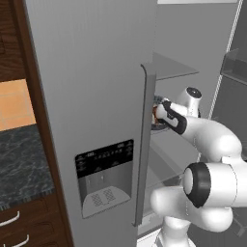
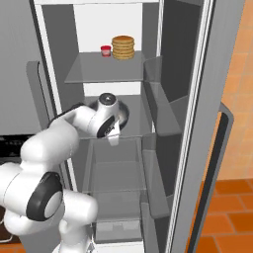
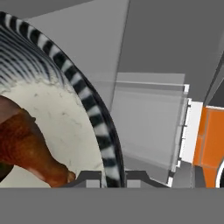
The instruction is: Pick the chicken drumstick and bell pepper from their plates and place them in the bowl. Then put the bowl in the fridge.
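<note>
The fridge (image 1: 91, 96) stands with its right door (image 2: 197, 123) swung open. My gripper (image 3: 113, 177) reaches into the middle shelf and is shut on the rim of the bowl (image 3: 94, 109), which looks black-and-white striped up close. The bowl (image 2: 125, 116) sits at shelf level, partly behind my hand. The reddish-brown chicken drumstick (image 3: 30, 148) lies inside it, bone end toward the fingers. From the left, the bowl (image 1: 156, 114) peeks out past the shut left door's edge. The bell pepper is hidden, and the plates are out of view.
A stack of pancakes (image 2: 122, 48) and a small red cup (image 2: 105, 51) stand on the upper shelf (image 2: 94, 74). Door bins (image 2: 158, 89) line the open door. A clear drawer (image 2: 116, 168) sits below. The dispenser (image 1: 103, 176) and a dark counter (image 1: 21, 164) lie left.
</note>
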Controlling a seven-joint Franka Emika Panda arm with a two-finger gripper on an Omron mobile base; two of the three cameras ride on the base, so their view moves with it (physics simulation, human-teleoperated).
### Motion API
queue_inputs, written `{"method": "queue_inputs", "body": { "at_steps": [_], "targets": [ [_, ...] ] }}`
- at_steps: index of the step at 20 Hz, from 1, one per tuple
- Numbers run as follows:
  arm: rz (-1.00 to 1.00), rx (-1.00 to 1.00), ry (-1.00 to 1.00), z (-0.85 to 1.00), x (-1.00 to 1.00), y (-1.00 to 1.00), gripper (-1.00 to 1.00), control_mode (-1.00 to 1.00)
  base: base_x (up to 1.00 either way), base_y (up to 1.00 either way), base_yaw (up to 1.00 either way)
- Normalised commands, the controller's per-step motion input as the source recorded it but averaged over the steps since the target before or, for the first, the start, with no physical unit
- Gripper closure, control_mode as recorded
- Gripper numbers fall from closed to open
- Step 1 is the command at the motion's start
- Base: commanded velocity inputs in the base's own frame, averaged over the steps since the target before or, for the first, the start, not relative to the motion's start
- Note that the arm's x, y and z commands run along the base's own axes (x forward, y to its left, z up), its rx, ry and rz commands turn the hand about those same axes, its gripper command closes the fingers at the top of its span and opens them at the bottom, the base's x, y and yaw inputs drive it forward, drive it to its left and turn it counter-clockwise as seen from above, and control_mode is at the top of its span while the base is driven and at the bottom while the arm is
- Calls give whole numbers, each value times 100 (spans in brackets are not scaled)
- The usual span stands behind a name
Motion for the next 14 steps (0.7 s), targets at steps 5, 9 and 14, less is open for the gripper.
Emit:
{"method": "queue_inputs", "body": {
  "at_steps": [5, 9, 14],
  "targets": [
    [0, 0, 0, -27, 24, 0, 100, -100, 0, 0, 0],
    [0, 0, 0, -20, 24, 0, 100, -100, 0, 0, 0],
    [0, 0, 0, -19, 29, 0, 100, -100, 0, 0, 0]
  ]
}}
